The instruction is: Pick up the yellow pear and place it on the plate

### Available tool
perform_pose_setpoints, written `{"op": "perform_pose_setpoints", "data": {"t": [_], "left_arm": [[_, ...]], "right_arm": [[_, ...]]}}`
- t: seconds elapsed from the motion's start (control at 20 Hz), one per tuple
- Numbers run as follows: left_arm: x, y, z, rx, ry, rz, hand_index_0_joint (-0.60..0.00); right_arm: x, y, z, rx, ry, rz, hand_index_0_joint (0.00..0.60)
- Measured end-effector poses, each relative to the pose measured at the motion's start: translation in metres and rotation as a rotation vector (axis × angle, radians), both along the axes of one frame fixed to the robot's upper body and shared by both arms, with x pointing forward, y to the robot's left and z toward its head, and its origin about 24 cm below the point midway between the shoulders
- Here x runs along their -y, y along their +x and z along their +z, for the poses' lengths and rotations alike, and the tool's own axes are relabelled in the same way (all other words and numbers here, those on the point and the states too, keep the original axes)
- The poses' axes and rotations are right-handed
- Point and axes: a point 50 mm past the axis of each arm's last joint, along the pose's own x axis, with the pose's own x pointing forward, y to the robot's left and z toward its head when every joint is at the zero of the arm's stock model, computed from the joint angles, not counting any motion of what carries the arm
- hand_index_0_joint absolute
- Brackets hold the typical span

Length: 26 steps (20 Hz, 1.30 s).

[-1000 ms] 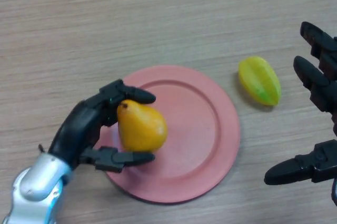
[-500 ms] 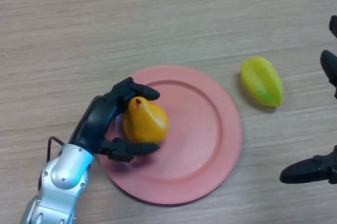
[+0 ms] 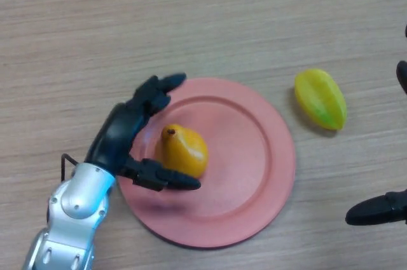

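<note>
The yellow pear (image 3: 183, 150) rests upright on the left part of the pink plate (image 3: 254, 162), stem end up. My left hand (image 3: 124, 133) sits at the plate's left rim, open, its fingers spread around the pear without touching it: upper fingers reach past the rim above the pear, the thumb lies just below it. My right hand (image 3: 381, 208) shows only at the right edge, a fingertip low and another higher up.
A yellow-green starfruit (image 3: 320, 99) lies on the wooden table (image 3: 191, 22) to the right of the plate, close to my right hand's side.
My left hand let go of the pear: its fingers spread away and the pear now stands free on the plate. The right hand drew back toward the right edge.
</note>
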Motion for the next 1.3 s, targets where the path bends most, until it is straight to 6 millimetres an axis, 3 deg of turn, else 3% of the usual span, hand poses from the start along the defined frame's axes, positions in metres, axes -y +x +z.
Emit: {"op": "perform_pose_setpoints", "data": {"t": [0.15,0.55,0.8,1.0,1.3], "left_arm": [[-0.001,-0.009,0.024,0.045,-0.063,-0.01,0.0],[-0.034,-0.041,0.09,0.217,-0.193,0.008,0.0],[-0.066,-0.061,0.084,0.123,-0.245,0.084,0.0],[-0.09,-0.069,0.096,0.174,-0.286,0.127,0.0],[-0.09,-0.07,0.094,0.147,-0.241,0.136,0.0]], "right_arm": [[-0.002,0.001,0.002,0.013,0.012,0.018,0.0],[-0.009,0.005,0.003,0.021,0.024,0.061,0.0],[-0.011,0.009,0.007,0.069,0.035,0.051,0.0],[-0.008,0.017,0.002,0.053,0.01,0.041,0.0],[-0.005,0.023,0.0,0.081,-0.035,0.025,0.0]]}}
